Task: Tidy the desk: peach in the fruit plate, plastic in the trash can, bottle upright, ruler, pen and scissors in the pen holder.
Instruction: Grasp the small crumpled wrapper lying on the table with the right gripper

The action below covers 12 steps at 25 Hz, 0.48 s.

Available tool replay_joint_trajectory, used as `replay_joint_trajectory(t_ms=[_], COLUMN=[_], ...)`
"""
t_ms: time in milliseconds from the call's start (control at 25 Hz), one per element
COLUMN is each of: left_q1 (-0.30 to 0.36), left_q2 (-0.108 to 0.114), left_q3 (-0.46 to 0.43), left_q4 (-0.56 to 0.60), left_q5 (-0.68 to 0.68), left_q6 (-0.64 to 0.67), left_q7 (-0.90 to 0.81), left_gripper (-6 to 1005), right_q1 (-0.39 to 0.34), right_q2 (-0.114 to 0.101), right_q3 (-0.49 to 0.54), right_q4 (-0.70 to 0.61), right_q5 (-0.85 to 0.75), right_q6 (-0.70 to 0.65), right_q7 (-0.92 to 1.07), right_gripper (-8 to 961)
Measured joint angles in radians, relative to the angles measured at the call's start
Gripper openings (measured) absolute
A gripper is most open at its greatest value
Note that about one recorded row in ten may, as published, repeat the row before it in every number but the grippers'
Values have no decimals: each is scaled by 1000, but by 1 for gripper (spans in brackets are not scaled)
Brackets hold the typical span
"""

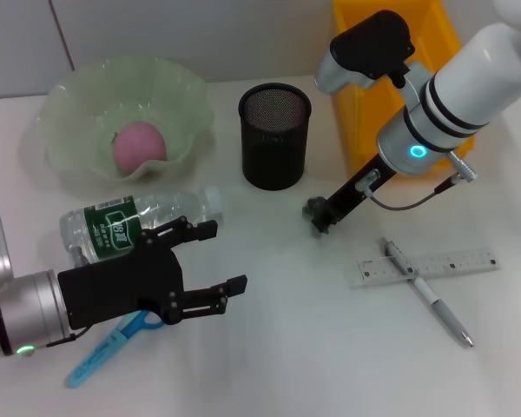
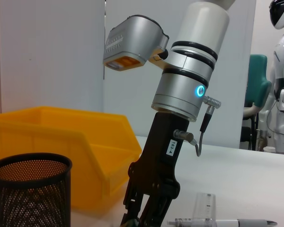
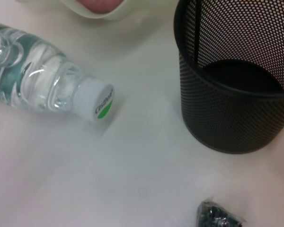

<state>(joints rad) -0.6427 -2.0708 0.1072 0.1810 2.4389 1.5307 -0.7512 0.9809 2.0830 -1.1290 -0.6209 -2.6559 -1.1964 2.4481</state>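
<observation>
White bench (image 1: 269,347) carried it all: the right gripper (image 1: 319,215) was down at mid-bench, tips pinched on a dark plastic scrap (image 1: 316,209) beside the pen holder (image 1: 274,135). Near the front-left corner the left gripper (image 1: 215,261) hung with fingers spread, holding nothing, over the lying bottle (image 1: 130,220) and scissors (image 1: 113,343). Peach (image 1: 140,144) sat in the fruit plate (image 1: 69,104); ruler (image 1: 425,266) and pen (image 1: 430,294) crossed near the right edge.

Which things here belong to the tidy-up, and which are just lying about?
Job: peach in fruit plate; bottle lying down; pen holder; ruler; pen; scissors; dark plastic scrap at right hand; yellow bin.
Lying about: nothing visible.
</observation>
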Motion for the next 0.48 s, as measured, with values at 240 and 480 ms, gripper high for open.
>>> replay_joint_trajectory(t_ms=[240, 480], left_q1=[-1, 3], left_q2=[1, 2], left_q3=[0, 0], left_q4=[2, 7], left_q5=[0, 0], left_q6=[0, 0], left_q7=[4, 3], left_gripper=[863, 863], right_q1=[-1, -33], right_q2=[0, 1], right_q3=[0, 2], right_q4=[-4, -87], right_q5=[2, 3], right_q6=[0, -49], right_q7=[0, 14], right_gripper=[386, 385])
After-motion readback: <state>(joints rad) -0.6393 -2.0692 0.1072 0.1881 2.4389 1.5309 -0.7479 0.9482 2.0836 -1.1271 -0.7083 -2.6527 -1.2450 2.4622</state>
